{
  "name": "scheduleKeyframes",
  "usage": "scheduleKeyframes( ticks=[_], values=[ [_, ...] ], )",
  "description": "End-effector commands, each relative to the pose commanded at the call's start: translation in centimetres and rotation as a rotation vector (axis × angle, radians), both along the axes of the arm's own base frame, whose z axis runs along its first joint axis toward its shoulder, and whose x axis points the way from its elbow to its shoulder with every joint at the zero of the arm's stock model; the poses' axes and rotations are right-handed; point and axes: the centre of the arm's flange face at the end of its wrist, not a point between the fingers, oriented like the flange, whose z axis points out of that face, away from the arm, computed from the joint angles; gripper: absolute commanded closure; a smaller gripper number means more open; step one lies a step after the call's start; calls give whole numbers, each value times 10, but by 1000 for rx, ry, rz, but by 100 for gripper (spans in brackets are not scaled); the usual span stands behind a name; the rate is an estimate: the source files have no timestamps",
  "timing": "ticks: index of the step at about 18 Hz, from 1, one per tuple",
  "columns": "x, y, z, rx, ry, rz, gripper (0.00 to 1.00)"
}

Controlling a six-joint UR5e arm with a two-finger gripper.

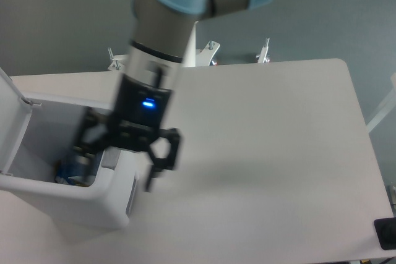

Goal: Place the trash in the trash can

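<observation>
At the trash can rim: gripper, motion-blurred, fingers spread wide, empty; bottle lies inside; no legible writing.

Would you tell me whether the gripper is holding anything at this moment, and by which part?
Nothing is held: the gripper hangs open over the trash can, its fingers blurred and empty.

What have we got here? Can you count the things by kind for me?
Robot arm with gripper: 1
Trash can: 1
Table: 1
Trash inside the can: 1 blurred blue-white heap; separate pieces cannot be told apart
Total: 4
</observation>
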Motion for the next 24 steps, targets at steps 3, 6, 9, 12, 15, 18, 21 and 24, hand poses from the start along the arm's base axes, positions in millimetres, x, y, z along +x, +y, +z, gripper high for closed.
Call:
scheduleKeyframes(
  ticks=[3, 6, 9, 12, 15, 18, 21, 24],
  values=[
    [-44, -27, -45, -106, 54, 26, 0],
    [-72, -59, -99, -292, 141, 35, 0],
    [-92, -91, -126, -405, 180, 41, 0],
    [-107, -118, -150, -472, 210, -15, 0],
    [-119, -137, -158, -511, 259, -84, 0],
    [-115, -142, -174, -562, 346, -270, 0],
    [-112, -154, -185, -671, 413, -378, 0],
    [-110, -156, -188, -701, 421, -389, 0]
  ],
)
